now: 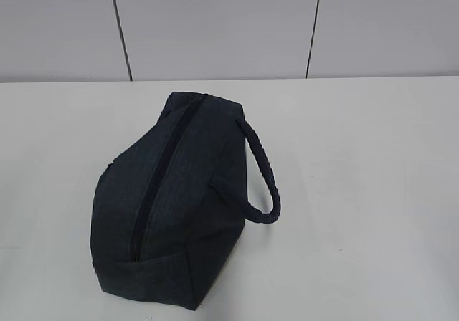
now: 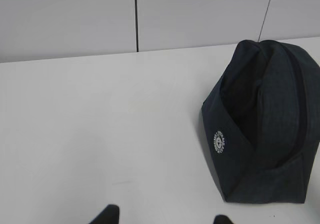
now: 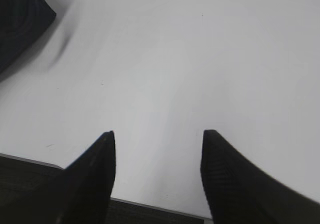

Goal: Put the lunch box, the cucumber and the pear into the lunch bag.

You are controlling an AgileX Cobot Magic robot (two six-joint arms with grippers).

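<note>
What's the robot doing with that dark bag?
Right now nothing is being handled. The lunch bag stands upright on the white table, zipped shut as far as can be seen, with its loop handle sticking out to the right. Both arms are pulled back: the left gripper and the right gripper are open over bare table, holding nothing. No lunch box, cucumber or pear shows in any view.
</note>
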